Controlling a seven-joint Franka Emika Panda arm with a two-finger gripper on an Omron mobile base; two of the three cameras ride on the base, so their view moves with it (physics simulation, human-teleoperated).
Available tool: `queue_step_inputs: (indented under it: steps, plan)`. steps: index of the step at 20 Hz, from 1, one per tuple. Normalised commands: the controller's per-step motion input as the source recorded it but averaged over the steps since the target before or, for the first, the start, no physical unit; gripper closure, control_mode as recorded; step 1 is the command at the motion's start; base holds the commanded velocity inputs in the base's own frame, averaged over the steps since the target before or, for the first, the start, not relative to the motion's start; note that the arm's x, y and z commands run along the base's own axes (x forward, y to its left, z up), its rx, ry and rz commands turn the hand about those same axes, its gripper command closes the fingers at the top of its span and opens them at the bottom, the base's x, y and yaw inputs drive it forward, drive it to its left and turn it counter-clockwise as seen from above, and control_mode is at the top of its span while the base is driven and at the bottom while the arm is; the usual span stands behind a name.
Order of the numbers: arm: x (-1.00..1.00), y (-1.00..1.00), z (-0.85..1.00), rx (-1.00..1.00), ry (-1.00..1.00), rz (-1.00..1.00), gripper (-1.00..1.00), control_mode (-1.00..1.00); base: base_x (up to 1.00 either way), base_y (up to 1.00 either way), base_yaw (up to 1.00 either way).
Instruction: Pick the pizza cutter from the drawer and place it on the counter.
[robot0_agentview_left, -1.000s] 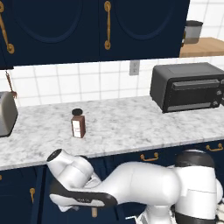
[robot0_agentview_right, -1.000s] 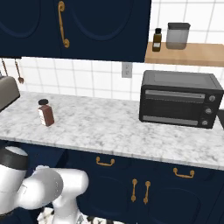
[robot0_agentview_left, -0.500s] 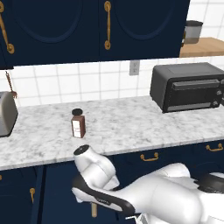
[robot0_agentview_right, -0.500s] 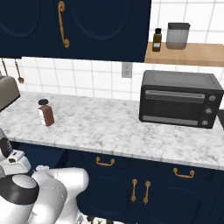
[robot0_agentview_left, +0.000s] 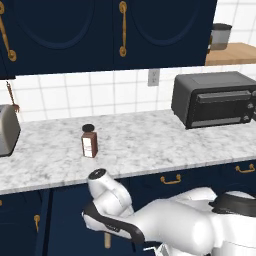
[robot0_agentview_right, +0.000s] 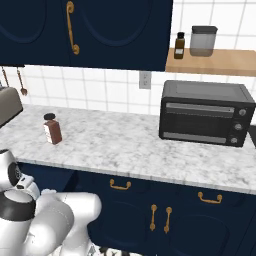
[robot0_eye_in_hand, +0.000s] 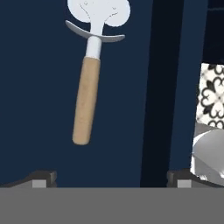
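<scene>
Counter (robot0_agentview_left: 150, 140): white-and-grey marbled stone, runs the full width above navy cabinets; also in right base view (robot0_agentview_right: 125, 145).
On it, standing upright:
- brown bottle (robot0_agentview_left: 89, 141), black cap, left of centre, well apart from the rest; (robot0_agentview_right: 52, 129).
- black toaster oven (robot0_agentview_left: 215, 99) at the right, back near the tiled wall; (robot0_agentview_right: 205, 112).
- toaster (robot0_agentview_left: 8, 130), silvery, at the far left edge, partly cut off; (robot0_agentview_right: 9, 105).

Drawer (robot0_eye_in_hand: 43, 87): navy floor. Pizza cutter (robot0_eye_in_hand: 89, 83) lies flat on it, tan handle toward the camera, wheel away.

Wooden shelf (robot0_agentview_right: 215, 61), upper right: dark small bottle (robot0_agentview_right: 179, 45) and grey canister (robot0_agentview_right: 203, 40) side by side.
</scene>
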Motion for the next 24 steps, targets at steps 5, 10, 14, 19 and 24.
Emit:
queue_step_inputs:
  steps: [5,10,14,19,24]
  plan:
    - [0.20,0.29,-0.20,-0.02,0.02,-0.01,-1.00,-1.00,0.00,0.00,0.00]
    - [0.16,0.08,-0.28,-0.01,0.00,0.00,-1.00,-1.00,0.00,0.00,0.00]
    - [0.15,0.11,-0.40,-0.03,0.00,0.00,-1.00,-1.00,0.00,0.00,0.00]
    - [0.14,0.20,-0.37,-0.03,0.00,0.00,-1.00,-1.00,0.00,0.00,0.00]
    - [0.23,0.20,-0.29,-0.02,0.02,0.00,-1.00,-1.00,0.00,0.00,0.00]
